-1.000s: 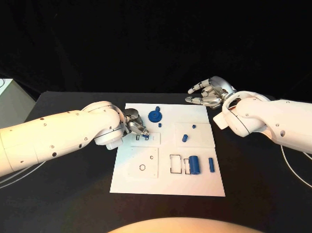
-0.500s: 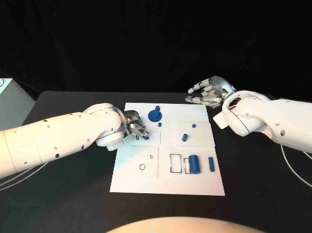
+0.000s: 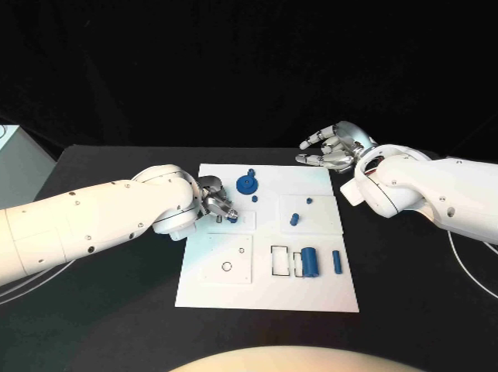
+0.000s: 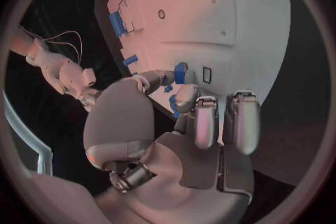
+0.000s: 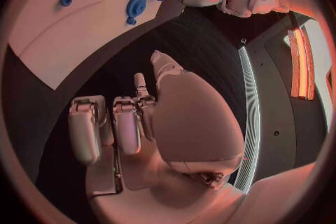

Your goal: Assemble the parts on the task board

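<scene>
While the left hand (image 3: 216,203) sits low over the task board (image 3: 269,287) near its left edge, fingers curled in close round a small blue part (image 4: 181,71) by a rectangular slot, the pics don't settle whether it's actually pinched or just touched. Right hand (image 3: 332,149) hovers off the board, past its far right corner over bare black table (image 3: 416,310), fingers loosely bent w/ gaps between them, nothing held. On the board: a blue gear (image 3: 249,184) near the far edge, a small blue peg (image 3: 296,220) mid-right, a blue cylinder (image 3: 314,262) and a thin blue bar (image 3: 337,263) just beside each other twd the right edge. Near half of the board and the table round it lie open on both sides.
</scene>
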Controlling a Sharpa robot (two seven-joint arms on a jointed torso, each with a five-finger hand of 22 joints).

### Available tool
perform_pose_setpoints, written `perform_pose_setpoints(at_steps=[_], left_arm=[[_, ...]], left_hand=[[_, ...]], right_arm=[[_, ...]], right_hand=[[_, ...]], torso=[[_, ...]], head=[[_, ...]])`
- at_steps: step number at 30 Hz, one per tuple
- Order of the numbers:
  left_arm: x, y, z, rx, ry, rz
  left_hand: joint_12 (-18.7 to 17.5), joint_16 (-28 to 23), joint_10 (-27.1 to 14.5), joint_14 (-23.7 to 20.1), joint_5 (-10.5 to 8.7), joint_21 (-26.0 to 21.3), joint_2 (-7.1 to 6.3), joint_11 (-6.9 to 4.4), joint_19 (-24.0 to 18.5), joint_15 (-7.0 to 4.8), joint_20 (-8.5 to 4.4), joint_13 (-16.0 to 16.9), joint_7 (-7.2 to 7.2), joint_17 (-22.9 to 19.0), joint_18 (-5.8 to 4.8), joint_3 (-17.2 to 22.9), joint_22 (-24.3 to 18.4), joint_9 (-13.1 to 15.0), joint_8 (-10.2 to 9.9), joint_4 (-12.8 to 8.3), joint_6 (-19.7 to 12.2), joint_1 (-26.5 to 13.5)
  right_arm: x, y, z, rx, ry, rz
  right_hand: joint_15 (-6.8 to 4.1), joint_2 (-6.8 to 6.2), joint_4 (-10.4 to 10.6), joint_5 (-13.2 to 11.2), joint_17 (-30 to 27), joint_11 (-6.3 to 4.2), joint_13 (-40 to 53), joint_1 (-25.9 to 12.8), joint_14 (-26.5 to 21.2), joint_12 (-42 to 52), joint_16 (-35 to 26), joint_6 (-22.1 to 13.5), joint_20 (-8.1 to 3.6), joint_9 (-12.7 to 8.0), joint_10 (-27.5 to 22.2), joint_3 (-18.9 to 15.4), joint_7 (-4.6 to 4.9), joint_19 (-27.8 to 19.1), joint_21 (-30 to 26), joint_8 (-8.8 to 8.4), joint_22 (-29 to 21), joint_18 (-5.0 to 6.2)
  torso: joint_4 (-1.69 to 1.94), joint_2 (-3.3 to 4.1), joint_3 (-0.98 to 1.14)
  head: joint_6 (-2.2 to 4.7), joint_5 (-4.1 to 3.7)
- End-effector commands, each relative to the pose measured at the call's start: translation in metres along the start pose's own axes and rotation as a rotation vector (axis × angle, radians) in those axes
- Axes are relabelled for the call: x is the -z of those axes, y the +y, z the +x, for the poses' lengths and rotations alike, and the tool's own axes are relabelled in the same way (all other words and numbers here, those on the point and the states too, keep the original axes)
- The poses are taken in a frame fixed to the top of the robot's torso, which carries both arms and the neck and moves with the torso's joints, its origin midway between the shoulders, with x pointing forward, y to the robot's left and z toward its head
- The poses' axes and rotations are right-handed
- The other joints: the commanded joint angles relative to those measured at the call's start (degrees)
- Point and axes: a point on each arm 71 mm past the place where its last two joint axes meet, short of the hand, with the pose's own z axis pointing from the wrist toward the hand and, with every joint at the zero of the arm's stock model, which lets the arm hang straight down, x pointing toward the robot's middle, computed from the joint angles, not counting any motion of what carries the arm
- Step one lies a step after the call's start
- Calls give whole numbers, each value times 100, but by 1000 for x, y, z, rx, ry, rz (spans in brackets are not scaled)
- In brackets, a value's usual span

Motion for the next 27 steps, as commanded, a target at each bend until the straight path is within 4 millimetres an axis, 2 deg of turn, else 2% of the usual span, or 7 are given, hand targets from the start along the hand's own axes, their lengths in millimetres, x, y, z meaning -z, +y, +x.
perform_pose_setpoints(at_steps=[1, 27], left_arm=[[0, 1, 3, -35, 17, -4], [1, 1, 3, -45, 5, -3]], left_hand=[[8, 19, 26, 596, 13, 43, 128, 2, 87, -38, -30, 14, -254, 1509, -57, 727, 630, 1420, 17, -775, 306, 66], [19, 19, 41, 596, 35, 66, 117, -4, 124, -44, -37, 38, -258, 1509, -71, 753, 691, 1428, 18, -799, 320, 78]], right_arm=[[0, 0, 1, 9, 16, -10], [1, 0, 1, 9, 17, -9]], right_hand=[[38, 6, -9, 15, 1035, 37, 1056, -73, 502, -18, -26, -38, 52, -2, 124, 34, 5, 440, -26, 25, 1290, 5], [38, 6, -9, 15, 1035, 37, 1056, -73, 502, -18, -26, -38, 52, -2, 124, 34, 5, 440, -26, 25, 1290, 5]], torso=[[0, -2, -3], [3, 0, 0]], head=[[-9, 1], [-16, -3]])
